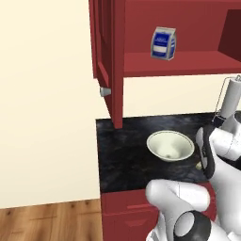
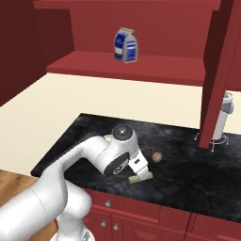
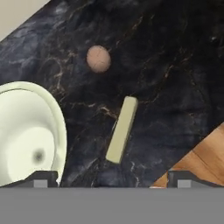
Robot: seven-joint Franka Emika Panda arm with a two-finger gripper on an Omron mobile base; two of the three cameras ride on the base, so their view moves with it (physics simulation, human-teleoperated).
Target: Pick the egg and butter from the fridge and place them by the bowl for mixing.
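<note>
Pinkish-tan egg [image 3: 98, 58] sits upper-centre in hand view on the black marble counter [image 3: 175, 65], pale butter stick [image 3: 121, 129] just below it, both near the bowl [image 3: 26, 131] at left; gripper [image 3: 111, 178] fingers wide apart, holding nothing, so task looks basically done.

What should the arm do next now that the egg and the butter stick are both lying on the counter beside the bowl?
Probably lift straight up and back away. The egg and the butter stick both lie on the dark counter next to the bowl, and the fingers stand wide apart above the butter, holding nothing. Both items look placed, so nothing seems left to grasp.
</note>
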